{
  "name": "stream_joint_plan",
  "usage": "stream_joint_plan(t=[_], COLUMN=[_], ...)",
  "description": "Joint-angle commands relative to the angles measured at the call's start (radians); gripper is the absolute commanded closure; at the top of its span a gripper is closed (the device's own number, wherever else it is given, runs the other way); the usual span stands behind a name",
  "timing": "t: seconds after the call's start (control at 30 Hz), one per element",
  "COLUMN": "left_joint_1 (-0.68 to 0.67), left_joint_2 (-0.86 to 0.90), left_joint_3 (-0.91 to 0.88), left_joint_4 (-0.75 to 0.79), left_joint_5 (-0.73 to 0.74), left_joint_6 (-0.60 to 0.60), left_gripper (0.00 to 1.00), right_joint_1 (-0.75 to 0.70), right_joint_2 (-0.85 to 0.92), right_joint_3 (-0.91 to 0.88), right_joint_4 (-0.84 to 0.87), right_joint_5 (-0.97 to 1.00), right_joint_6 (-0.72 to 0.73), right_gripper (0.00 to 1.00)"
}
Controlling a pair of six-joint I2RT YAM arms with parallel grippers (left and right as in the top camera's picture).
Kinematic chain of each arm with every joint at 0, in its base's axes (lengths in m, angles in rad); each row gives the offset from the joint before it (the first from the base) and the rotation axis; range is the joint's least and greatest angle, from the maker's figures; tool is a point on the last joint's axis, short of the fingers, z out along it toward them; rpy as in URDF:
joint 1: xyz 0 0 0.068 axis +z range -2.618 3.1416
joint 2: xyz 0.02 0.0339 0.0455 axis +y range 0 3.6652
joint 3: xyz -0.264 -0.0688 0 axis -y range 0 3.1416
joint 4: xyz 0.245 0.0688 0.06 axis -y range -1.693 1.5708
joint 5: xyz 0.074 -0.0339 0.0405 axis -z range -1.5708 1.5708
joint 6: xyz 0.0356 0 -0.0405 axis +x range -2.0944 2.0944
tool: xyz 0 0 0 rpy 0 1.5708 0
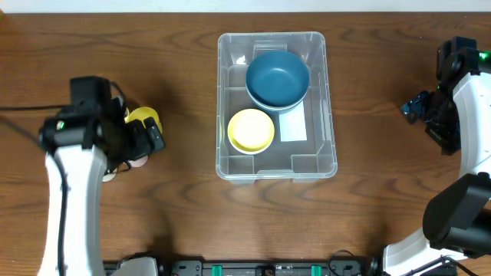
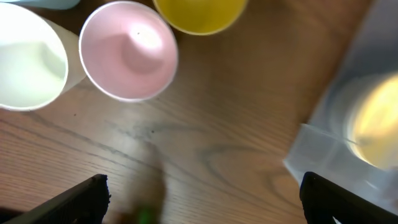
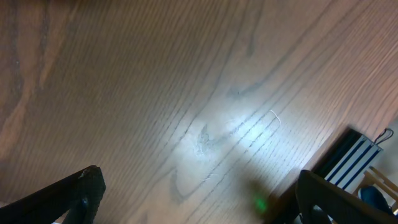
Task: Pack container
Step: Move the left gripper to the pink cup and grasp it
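The container [image 1: 223, 100], a large clear bin, stands at the table's middle. It holds a blue bowl [image 1: 278, 78], a yellow bowl [image 1: 251, 130] and a white label [image 1: 292, 126]. My left gripper [image 1: 149, 138] hovers to its left, over a group of cups. In the left wrist view a white cup [image 2: 28, 62], a pink cup [image 2: 129, 50] and a yellow cup [image 2: 199, 14] stand ahead of the open left gripper [image 2: 202, 202], with the container's corner [image 2: 329, 143] at the right. My right gripper [image 1: 418, 107] hangs open over bare wood [image 3: 202, 199] at the far right.
The yellow cup [image 1: 143, 119] shows beside the left arm in the overhead view; the other cups are mostly hidden under it. The table's edge and a striped object [image 3: 351, 155] beyond it appear in the right wrist view.
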Motion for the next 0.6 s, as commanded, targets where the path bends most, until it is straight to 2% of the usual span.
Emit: stream_joint_plan(t=[0.0,0.23,0.57], left_joint_1=[0.005,0.005,0.005], left_joint_2=[0.083,0.248,0.358], left_joint_3=[0.014,0.014,0.012], left_joint_4=[0.013,0.064,0.126], left_joint_5=[-0.048,-0.050,-0.053], left_joint_6=[0.037,0.144,0.236], left_gripper=[0.02,0.02,0.02], right_joint_1=[-0.005,-0.005,-0.005], right_joint_2=[0.005,0.005,0.005], right_joint_3=[-0.001,-0.001,-0.001], right_joint_4=[0.000,0.000,0.000], right_joint_5=[0.011,0.011,0.011], right_joint_6=[0.013,0.013,0.013], right_gripper=[0.01,0.01,0.01])
